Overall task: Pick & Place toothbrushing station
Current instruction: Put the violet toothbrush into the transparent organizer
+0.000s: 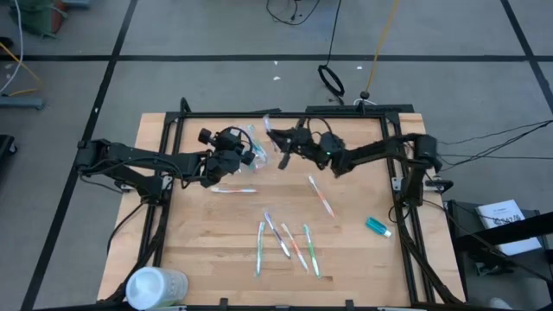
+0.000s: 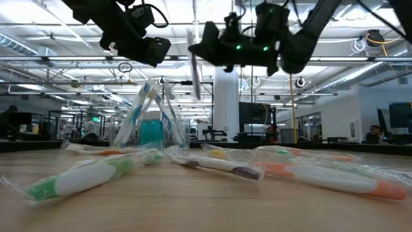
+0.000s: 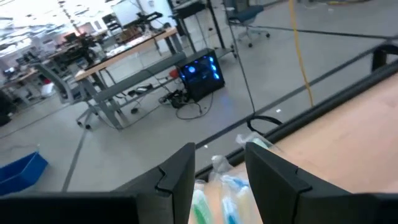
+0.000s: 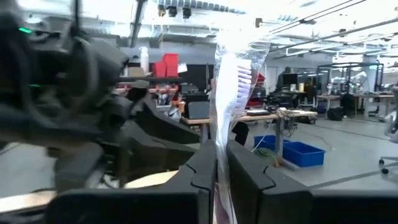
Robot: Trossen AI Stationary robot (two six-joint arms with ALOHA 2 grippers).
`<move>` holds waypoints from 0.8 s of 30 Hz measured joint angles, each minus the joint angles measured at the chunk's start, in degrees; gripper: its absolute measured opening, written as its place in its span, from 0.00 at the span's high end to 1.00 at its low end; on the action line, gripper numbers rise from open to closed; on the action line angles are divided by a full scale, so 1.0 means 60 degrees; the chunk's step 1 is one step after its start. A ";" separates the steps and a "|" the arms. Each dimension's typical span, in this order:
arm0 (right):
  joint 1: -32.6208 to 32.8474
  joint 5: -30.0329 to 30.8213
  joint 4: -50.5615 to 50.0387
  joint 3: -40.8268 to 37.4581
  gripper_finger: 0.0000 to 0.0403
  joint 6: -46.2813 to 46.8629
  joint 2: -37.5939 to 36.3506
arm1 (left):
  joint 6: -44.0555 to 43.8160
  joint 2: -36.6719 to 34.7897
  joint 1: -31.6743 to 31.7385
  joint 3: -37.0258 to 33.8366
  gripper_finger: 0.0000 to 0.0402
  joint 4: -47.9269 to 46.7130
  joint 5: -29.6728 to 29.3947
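Toothbrushes in clear plastic wrappers lie scattered over a light wooden surface. A small clear plastic cup stands toward the far side, just left of centre, with several wrapped pastel brushes leaning upright in it; in the low view the cup shows blue and white brushes fanned outward and something teal inside.

The left end effector sits right at the cup. Its wrist camera looks past two dark fingers standing a moderate way apart, with green and blue wrapped brush heads showing between them. Whether the fingers press on the cup or the brushes cannot be told.

The right end effector hangs above the surface just right of the cup, holding one wrapped pink-and-white toothbrush. Its fingers are narrow, pinched on the wrapper, and the brush stands upright above them. In the low view this brush hangs vertically, high above the cup.

On the surface, one blue and pink wrapped toothbrush lies just near of the left end effector. One orange-tipped wrapped toothbrush lies diagonally near centre. A cluster of four wrapped toothbrushes, green, blue and orange, lies toward the near edge. A small teal toothpaste tube lies well to the right, beside the frame rail.

A big white cylindrical container stands upright at the near left corner.
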 joint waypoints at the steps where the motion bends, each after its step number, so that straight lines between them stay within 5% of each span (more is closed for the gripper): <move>1: -0.0077 0.0001 0.0139 0.0194 0.95 0.0033 0.0262 | -0.0096 0.0000 0.0004 0.0000 0.63 -0.0006 -0.0107; 11: -0.0651 -0.0248 0.0290 0.1692 0.95 0.2012 0.2422 | 0.0132 0.0000 0.0250 0.0000 0.63 -0.0347 -0.0331; 24: -0.0697 -0.0170 -0.1465 0.1711 0.93 0.1854 0.2687 | -0.0492 0.0004 0.0132 0.0000 0.63 -0.1312 -0.0358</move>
